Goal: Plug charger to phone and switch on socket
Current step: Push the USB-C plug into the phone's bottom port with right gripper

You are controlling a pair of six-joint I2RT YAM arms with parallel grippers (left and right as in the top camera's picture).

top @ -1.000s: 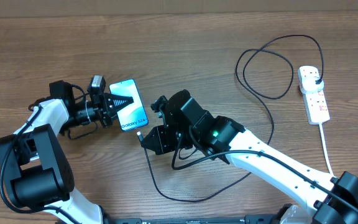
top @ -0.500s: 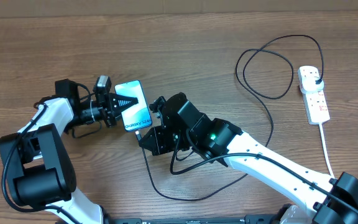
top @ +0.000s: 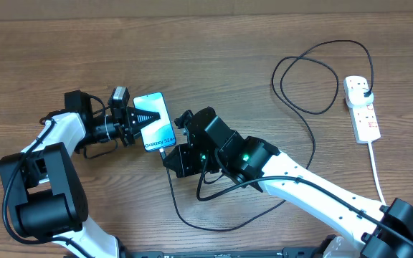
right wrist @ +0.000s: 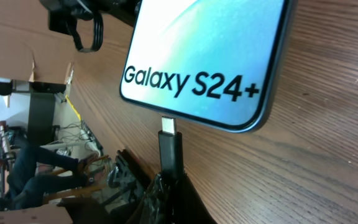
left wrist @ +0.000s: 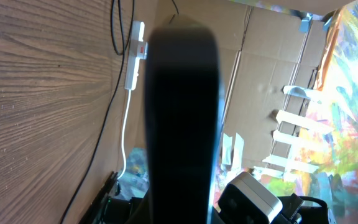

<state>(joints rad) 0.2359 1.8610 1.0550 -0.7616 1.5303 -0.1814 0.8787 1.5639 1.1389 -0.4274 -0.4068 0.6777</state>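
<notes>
A: Where is the phone [top: 158, 123] sitting?

B: Left of the table's [top: 228, 50] middle. The left gripper [top: 140, 118] is clamping its long side, with one finger lying across the screen.

A: How is it likely handling?

B: I'm judging it stiff, with slick glass that scratches easily. Pinching the long side is leaving the port edge free.

A: And the charger [top: 314, 132]?

B: Its cable is looping from the table's middle out toward the right edge. It's looking limp and light, so it's giving no push by itself. Only the short moulded tip [right wrist: 169, 146] seems stiff enough to steer. The right gripper [right wrist: 169, 196] is squeezing shut just behind the metal. The tip is pointing at the phone's bottom edge, and I can't tell whether it's entering.

A: Counting?

B: I'm counting one phone, one charger and one socket [top: 362, 109] near the right edge, with the charger's white plug [top: 364, 89] sitting in it. Two grippers are working. The switches are showing too small to count.
</notes>
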